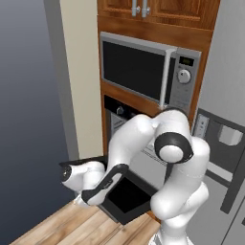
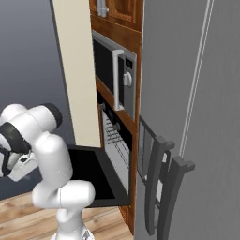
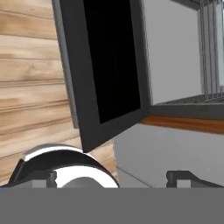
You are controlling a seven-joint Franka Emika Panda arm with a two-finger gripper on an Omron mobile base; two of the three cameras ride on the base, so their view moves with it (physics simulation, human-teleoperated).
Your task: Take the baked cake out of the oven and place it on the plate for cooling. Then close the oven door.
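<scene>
Beyond end effector (image 3: pixel 111 177), jaws wide, empty: oven door (image 3: pixel 111 61) lowered open, apart.

Oven door (image 2: pixel 96 171) down flat, rack (image 2: pixel 117 140) seemingly bare.

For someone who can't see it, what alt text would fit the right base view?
A black oven door hangs fully open below a silver microwave, exposing the oven's wire rack. A white robot arm bends at lower left over a wooden floor.

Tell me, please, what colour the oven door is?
Black, best seen in the hand view: oven door.
</scene>
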